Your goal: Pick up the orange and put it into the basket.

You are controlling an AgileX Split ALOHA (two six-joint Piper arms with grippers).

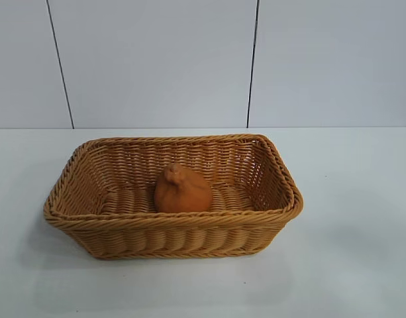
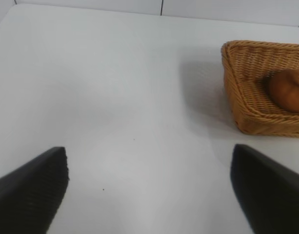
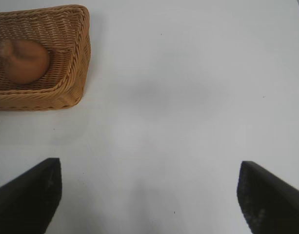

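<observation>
since the bench (image 1: 361,199) carries only one load, start your notes there: white, bare around the basket, with a panelled wall behind it in the exterior view.

the basket (image 1: 173,222) sits mid-bench, upright, long side toward the outside camera. the orange (image 1: 183,190) rests inside it on the woven floor, near the front wall, knobby top tilted up and to that view's left. nothing touches it.

judged from that, the job reads as done: fruit is in the basket, released, and neither arm is near it. what's left for you is only to confirm the arms are parked; no further step seems called for.

what each view gives you:
- exterior: the whole basket and the fruit's place within it, but no arm at all. you can't read either gripper from here.
- left wrist: left gripper (image 2: 149,195) jaws spread wide, nothing between them, hanging over bare bench. one corner of the basket (image 2: 247,97) shows well apart from it, the orange (image 2: 288,90) partly cut off by the frame edge.
- right wrist: right gripper (image 3: 149,195) jaws likewise spread wide and empty over bare bench. the opposite end of the basket (image 3: 66,92) shows, well apart, with the orange (image 3: 23,61) visible inside.

the wrist views together confirm both grippers are clear on either side of the basket; only the exterior shows the fruit fully seated.
</observation>
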